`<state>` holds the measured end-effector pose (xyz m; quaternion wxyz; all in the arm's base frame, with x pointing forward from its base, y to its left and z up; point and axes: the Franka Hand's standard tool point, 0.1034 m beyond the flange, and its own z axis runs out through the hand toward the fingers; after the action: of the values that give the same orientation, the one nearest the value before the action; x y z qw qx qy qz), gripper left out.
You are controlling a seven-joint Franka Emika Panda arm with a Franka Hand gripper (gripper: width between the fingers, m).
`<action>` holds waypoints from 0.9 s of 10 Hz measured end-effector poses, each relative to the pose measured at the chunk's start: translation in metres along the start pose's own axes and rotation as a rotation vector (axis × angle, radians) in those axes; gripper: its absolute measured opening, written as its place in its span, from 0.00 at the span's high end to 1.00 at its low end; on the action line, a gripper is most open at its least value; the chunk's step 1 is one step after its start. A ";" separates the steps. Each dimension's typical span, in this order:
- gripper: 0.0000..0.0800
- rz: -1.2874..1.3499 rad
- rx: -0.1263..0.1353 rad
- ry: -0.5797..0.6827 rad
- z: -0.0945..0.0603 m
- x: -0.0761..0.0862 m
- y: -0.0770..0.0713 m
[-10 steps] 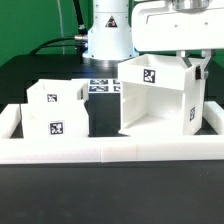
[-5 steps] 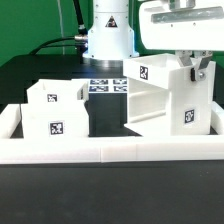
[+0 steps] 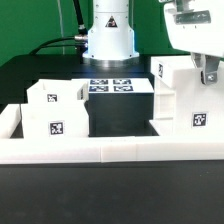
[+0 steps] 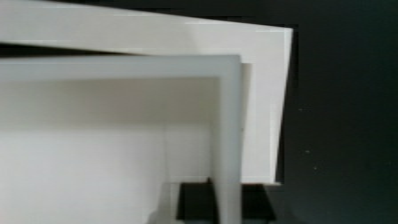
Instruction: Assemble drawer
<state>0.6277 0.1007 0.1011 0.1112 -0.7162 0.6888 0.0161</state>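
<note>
Case (image 3: pixel 182 98) farther to exterior view's right

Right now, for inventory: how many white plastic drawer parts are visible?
3. The tall white plastic case, in the tool, at the exterior view's right; small white front tray and rear tray at that view's left.

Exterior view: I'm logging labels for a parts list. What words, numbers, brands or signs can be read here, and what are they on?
No words, numbers or brands are readable in either view.
Case: two black-and-white square tags, pattern only.
Front tray and rear tray: one such tag each.
Marker board: several tags, too small to make out.
</note>
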 end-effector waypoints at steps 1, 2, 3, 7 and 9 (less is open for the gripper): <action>0.95 0.044 0.004 -0.009 0.001 0.000 -0.003; 0.95 0.086 0.005 -0.014 0.002 0.004 -0.006; 0.95 0.081 0.003 -0.017 0.001 0.007 -0.010; 0.86 0.075 0.000 -0.021 0.003 0.008 -0.017; 0.69 0.064 0.002 -0.021 0.002 0.007 -0.018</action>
<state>0.6460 0.0943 0.0999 0.1185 -0.6937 0.7100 0.0267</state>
